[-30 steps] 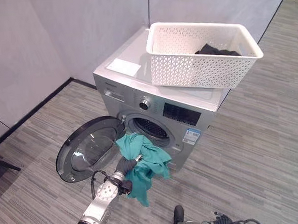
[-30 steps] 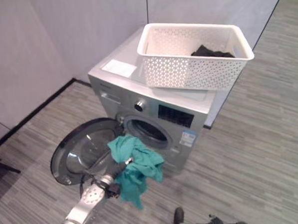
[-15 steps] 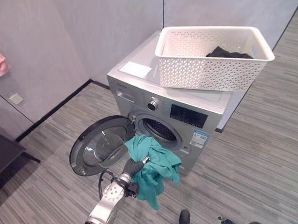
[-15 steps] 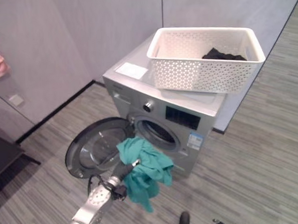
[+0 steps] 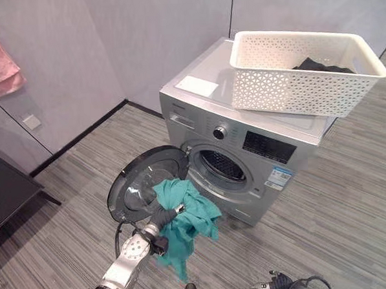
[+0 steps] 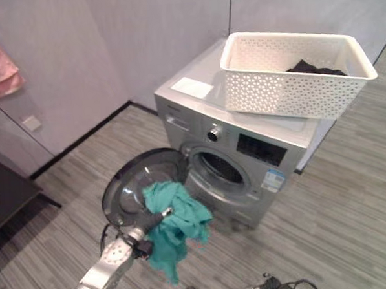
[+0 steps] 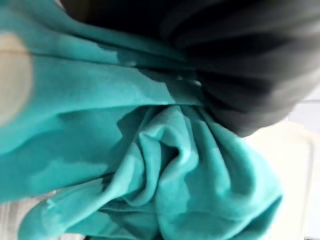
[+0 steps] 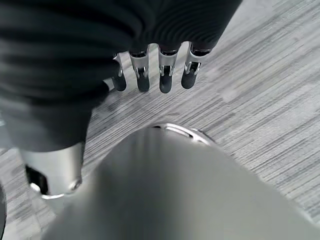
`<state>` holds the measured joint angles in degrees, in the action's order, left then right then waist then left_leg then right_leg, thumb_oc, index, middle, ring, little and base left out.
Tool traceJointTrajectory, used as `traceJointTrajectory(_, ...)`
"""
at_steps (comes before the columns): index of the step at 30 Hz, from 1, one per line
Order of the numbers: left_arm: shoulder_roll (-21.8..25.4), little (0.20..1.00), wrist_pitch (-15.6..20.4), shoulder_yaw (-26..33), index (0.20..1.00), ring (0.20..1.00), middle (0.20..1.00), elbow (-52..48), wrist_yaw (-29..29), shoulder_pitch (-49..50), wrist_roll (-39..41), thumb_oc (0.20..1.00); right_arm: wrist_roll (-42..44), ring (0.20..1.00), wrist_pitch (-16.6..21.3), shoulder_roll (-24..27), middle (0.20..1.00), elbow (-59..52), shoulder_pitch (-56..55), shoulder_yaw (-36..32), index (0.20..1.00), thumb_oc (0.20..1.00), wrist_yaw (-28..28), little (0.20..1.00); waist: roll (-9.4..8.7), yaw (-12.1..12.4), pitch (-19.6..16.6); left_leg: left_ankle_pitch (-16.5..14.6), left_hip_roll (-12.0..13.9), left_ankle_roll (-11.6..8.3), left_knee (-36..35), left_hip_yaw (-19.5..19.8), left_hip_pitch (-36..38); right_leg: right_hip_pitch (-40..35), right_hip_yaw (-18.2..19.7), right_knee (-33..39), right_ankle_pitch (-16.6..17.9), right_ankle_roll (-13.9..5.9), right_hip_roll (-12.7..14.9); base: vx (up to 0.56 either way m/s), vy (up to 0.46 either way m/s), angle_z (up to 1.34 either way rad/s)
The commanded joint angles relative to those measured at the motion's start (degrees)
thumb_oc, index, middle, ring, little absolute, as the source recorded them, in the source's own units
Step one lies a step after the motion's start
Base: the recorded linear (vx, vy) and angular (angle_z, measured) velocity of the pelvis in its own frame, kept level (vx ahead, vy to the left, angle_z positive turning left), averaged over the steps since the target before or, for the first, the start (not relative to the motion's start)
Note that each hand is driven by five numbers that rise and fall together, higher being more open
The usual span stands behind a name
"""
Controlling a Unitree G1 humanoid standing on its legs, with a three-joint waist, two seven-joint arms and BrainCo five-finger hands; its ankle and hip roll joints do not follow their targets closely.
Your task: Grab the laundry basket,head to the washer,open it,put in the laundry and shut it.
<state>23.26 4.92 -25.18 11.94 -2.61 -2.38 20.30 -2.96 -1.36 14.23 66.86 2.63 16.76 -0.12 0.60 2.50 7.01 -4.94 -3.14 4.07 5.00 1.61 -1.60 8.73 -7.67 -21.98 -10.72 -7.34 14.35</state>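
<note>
1. Left hand (image 5: 166, 216) grips a crumpled teal cloth garment (image 5: 187, 217) — held low in front of the round dark-rimmed glass door (image 5: 140, 184), which stands swung open.
2. Just past it sits the silver front-loading washing machine (image 5: 245, 148), drum mouth uncovered.
3. On the washer's top rests a white perforated plastic laundry basket (image 5: 293, 87) with dark clothing (image 5: 318, 65) inside.
4. Right hand (image 8: 155, 70) hangs over the grey striped floor (image 8: 260, 90) — fingers relaxed, holding nothing.

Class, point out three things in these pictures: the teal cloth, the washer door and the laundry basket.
teal cloth (image 5: 191, 214), left eye view, bunched middle.
washer door (image 5: 133, 183), left eye view, glass pane.
laundry basket (image 5: 294, 90), left eye view, front lattice wall.
</note>
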Motion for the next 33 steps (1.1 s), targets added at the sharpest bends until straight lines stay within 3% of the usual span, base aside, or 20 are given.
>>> traceJointTrajectory(1,-1.2,0.200,4.4,2.6,0.200,0.200,0.200,-5.2,-0.3,-2.7,-0.1,0.200,0.2,1.000,-0.5,1.6,1.000,0.2,0.2,-0.7,1.000,1.000,-0.2,1.000,0.48,-1.0,-0.1,-3.6,1.8,-2.09,0.5,3.5,1.8,-2.7,5.5,16.5,13.4,-2.00,1.4,0.17,-0.085,0.41)
traceJointTrajectory(2,-1.1,0.200,4.4,2.6,0.200,0.200,0.200,-5.2,-0.3,-2.7,-0.1,0.200,0.2,1.000,-0.5,1.6,1.000,0.2,0.2,-0.7,1.000,1.000,-0.2,1.000,0.44,-1.0,-0.2,-3.5,1.7,-2.04,0.6,3.5,1.7,-2.8,5.5,16.9,13.8,-2.04,1.4,0.23,-0.138,0.44)
traceJointTrajectory(3,-1.4,0.200,4.5,2.6,0.200,0.200,0.200,-5.3,-0.4,-2.4,-0.8,0.200,-0.7,1.000,-0.7,1.6,1.000,0.6,0.3,-0.7,1.000,1.000,0.2,1.000,-0.25,-1.0,-0.2,-5.3,1.2,-2.20,1.3,4.7,2.9,-1.5,7.9,21.3,16.2,-2.99,3.1,0.12,-0.067,0.49)
traceJointTrajectory(4,-1.4,0.200,4.5,2.6,0.200,0.200,0.200,-5.3,-0.4,-2.4,-0.8,0.200,-0.7,1.000,-0.7,1.6,1.000,0.6,0.3,-0.7,1.000,1.000,0.2,1.000,-0.22,-1.0,-0.1,-5.4,1.2,-2.18,1.4,4.7,2.9,-1.7,7.9,21.5,16.3,-3.01,3.1,0.23,-0.188,0.41)
traceJointTrajectory(6,-1.8,0.200,4.4,2.2,0.200,0.200,0.200,-5.2,-0.4,-1.9,-1.7,0.200,-1.7,1.000,-0.6,1.3,1.000,0.7,0.0,-0.1,1.000,1.000,0.8,1.000,-1.90,-1.0,0.0,-6.6,1.1,-2.71,1.5,7.1,4.7,-0.5,10.0,23.0,18.3,-4.06,2.3,0.21,-0.238,0.47)
traceJointTrajectory(7,-2.0,0.200,4.2,1.3,0.200,0.200,0.200,-4.4,0.0,-2.6,-2.2,0.200,-1.4,1.000,-0.5,0.8,1.000,0.4,-1.0,0.1,1.000,1.000,0.7,1.000,-3.45,-0.9,0.0,-6.6,0.9,-3.45,0.7,10.1,5.6,-1.4,13.2,21.9,16.6,-4.55,0.8,0.16,-0.183,0.77)
traceJointTrajectory(8,-2.0,0.200,4.3,1.2,0.200,0.200,0.200,-4.3,0.0,-2.6,-2.2,0.200,-1.4,1.000,-0.5,0.7,1.000,0.4,-1.1,0.1,1.000,1.000,0.7,1.000,-3.44,-1.0,0.1,-6.6,1.0,-3.46,0.5,10.3,5.8,-1.5,13.0,21.7,16.4,-4.53,0.8,0.19,-0.314,0.96)
traceJointTrajectory(9,-2.4,0.200,4.4,0.6,0.200,0.200,0.200,-3.6,0.3,-3.5,-2.3,0.200,-1.2,1.000,-0.1,0.4,1.000,-0.5,-2.2,0.5,1.000,1.000,1.0,1.000,-4.62,-1.2,-0.2,-6.4,2.3,-4.67,-0.1,13.1,6.0,-1.3,13.5,19.5,15.3,-4.34,-0.8,0.14,-0.318,0.99)
traceJointTrajectory(11,-2.4,0.200,4.3,0.7,0.200,0.200,0.200,-3.4,0.4,-3.5,-2.3,0.200,-1.2,1.000,0.1,0.2,1.000,-0.6,-2.3,0.7,1.000,1.000,1.0,1.000,-4.90,-1.4,-0.3,-6.2,3.7,-5.30,-0.4,13.8,6.2,-1.2,12.4,18.7,14.8,-3.92,-1.7,0.14,-0.335,0.79)
traceJointTrajectory(12,-2.2,0.200,4.1,1.3,0.200,0.200,0.200,-3.6,1.0,-3.0,-2.0,0.200,-1.4,1.000,0.4,-0.1,1.000,-0.8,-3.0,1.5,1.000,1.000,0.9,1.000,-5.26,-1.4,-0.5,-5.3,7.3,-6.65,-1.6,14.1,6.4,-1.2,8.7,17.6,13.6,-3.34,-3.6,0.12,-0.333,0.54)
traceJointTrajectory(13,-2.2,0.200,4.2,1.5,0.200,0.200,0.200,-3.4,1.3,-2.9,-1.8,0.200,-1.3,1.000,0.6,-0.1,1.000,-0.6,-3.3,1.8,1.000,1.000,0.9,1.000,-5.45,-1.5,-0.6,-4.7,8.6,-7.09,-2.1,14.3,6.3,-1.5,8.0,18.0,13.1,-2.92,-4.4,0.14,-0.396,0.46)
traceJointTrajectory(17,-2.2,0.200,4.2,2.3,0.200,0.200,0.200,-2.8,2.5,-3.0,-2.2,0.200,-1.3,1.000,1.3,1.6,1.000,-1.7,-4.3,1.7,1.000,1.000,-0.2,1.000,-5.76,-2.3,0.2,-1.8,12.7,-8.61,-4.7,13.5,4.6,-2.8,4.8,20.6,12.1,-1.42,-6.7,0.03,-0.196,0.31)
traceJointTrajectory(20,-3.2,0.200,4.6,2.9,0.200,0.200,0.200,-0.9,3.9,-3.7,-0.9,0.200,-0.4,1.000,1.7,2.7,1.000,-4.4,-3.5,1.8,1.000,1.000,-0.7,1.000,-5.88,-2.7,1.4,-0.3,14.0,-9.20,-6.8,11.9,3.7,-1.5,4.7,21.4,12.3,-1.03,-7.3,-0.04,-0.058,0.16)
traceJointTrajectory(29,-7.2,0.200,6.4,-1.8,0.200,0.200,0.200,6.9,9.1,-13.4,0.2,0.200,-3.7,1.000,0.4,0.3,1.000,-3.9,3.9,10.1,1.000,1.000,-2.6,1.000,-7.47,-4.0,9.6,-0.5,12.7,-9.21,-2.4,9.0,-6.1,9.5,7.1,19.4,14.8,-0.97,-5.8,-0.17,0.030,-0.15)
traceJointTrajectory(32,-8.5,0.200,6.8,-3.3,0.200,0.200,0.200,10.2,10.9,-18.7,-0.4,0.200,-5.2,1.000,-0.8,-0.5,1.000,0.5,4.1,11.2,1.000,1.000,-2.8,1.000,-7.89,-5.3,10.9,-1.9,11.3,-9.15,1.2,7.8,-8.8,11.8,8.2,19.0,15.7,-1.11,-5.2,-0.10,0.077,-0.03)
traceJointTrajectory(33,-9.1,0.200,7.1,-3.8,0.200,0.200,0.200,12.0,11.7,-21.2,-0.1,0.200,-4.6,1.000,-1.2,-0.6,1.000,3.3,2.9,9.8,1.000,1.000,-3.0,1.000,-8.17,-6.4,11.0,-4.0,10.6,-8.83,3.6,6.7,-9.4,12.8,9.8,18.8,16.3,-1.39,-5.5,-0.06,0.097,-0.22)
